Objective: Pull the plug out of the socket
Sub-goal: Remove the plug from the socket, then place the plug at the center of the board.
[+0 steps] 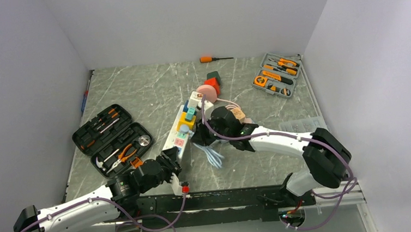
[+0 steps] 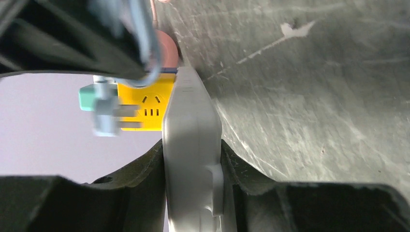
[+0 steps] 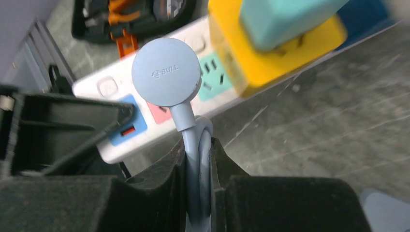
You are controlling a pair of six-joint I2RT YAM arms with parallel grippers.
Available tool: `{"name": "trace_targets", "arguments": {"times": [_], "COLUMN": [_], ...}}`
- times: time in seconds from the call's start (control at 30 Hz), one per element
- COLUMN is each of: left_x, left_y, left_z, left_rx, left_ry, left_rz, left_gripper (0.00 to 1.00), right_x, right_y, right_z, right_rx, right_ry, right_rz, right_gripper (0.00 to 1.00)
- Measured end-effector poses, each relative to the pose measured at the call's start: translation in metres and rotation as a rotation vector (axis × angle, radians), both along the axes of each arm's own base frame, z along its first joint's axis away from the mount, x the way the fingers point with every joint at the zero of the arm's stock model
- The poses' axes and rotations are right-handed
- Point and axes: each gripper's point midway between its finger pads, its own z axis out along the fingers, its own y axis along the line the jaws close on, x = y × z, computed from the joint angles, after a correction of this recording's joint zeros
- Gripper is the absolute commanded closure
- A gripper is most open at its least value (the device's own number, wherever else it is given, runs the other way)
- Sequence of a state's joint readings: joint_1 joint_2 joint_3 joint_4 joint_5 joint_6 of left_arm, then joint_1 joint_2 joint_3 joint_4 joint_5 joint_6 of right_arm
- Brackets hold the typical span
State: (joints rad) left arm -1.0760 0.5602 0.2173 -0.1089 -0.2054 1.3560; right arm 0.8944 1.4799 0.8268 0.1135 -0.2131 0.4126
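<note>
The right gripper (image 3: 198, 152) is closed narrow on the blue-grey cable (image 3: 187, 124), just under the round plug (image 3: 167, 72). The plug hangs in front of the pink socket (image 3: 160, 111) of the white strip (image 3: 109, 87). In the left wrist view its pins seem bare and apart from the strip, but they are blurred. The left gripper (image 2: 192, 162) clamps the near end of the strip from both sides. A yellow adapter (image 3: 285, 48) sits further along the strip.

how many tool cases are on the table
2: the black tool case lies open at the left; the grey tool case sits at the far right. None seems hidden.
</note>
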Motion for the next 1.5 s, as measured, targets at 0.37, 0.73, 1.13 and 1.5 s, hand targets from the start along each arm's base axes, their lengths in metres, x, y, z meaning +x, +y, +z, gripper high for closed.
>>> {"name": "trace_targets", "arguments": {"times": [0.37,0.73,1.13,1.5], "left_x": [0.0,-0.019,-0.021,-0.026], "left_y": [0.008,0.044,0.048,0.051], "left_z": [-0.014,-0.077,-0.074,-0.036], "left_rx": [0.086,0.255,0.25,0.242], "left_ry": [-0.033,0.148,0.188,0.287], "left_rz": [-0.008,0.041,0.073,0.131], "left_gripper": [0.66,0.01,0.01,0.01], "right_x": [0.017,-0.043,-0.056,-0.045], "right_y": [-0.003,-0.038,-0.044,-0.052], "right_z": [0.03,-0.047,-0.07,-0.017], "right_rx": [0.088,-0.068,-0.096,-0.047], "right_ry": [-0.079,0.013,0.081,0.003], "right_rz": [-0.056,-0.016,-0.056,-0.118], "right_gripper": [1.0,0.91,0.04,0.03]}}
